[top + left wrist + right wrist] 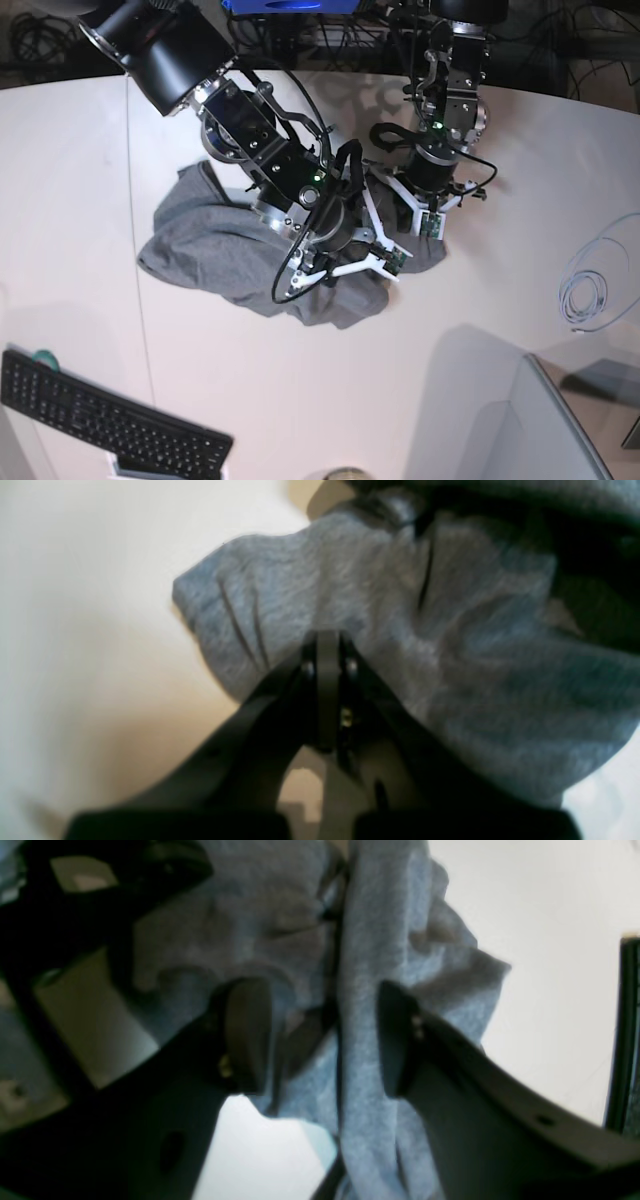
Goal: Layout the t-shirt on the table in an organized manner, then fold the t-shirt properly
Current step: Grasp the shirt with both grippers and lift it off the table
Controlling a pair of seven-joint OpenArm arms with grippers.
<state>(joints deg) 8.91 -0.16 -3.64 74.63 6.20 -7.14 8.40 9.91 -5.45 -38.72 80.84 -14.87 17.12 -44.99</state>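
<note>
left wrist view: the left gripper (327,645) has its jaws pressed tight together, empty above the t-shirt (400,630), soft grey knit that looks light and floppy. right wrist view: the right gripper (320,1035) stands part open, jaws astride a hanging ridge; hems or shoulders seem the best hold. base view: the shirt is bunched mid-table (80,200), well off the edges.

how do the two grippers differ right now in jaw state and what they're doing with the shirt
The left black gripper has its jaws shut, holding nothing above the heather-grey knit t-shirt. The right black gripper has its jaws apart, with a fold of the shirt hanging between them, not yet clamped. Both work on the crumpled shirt over the white table.
</note>
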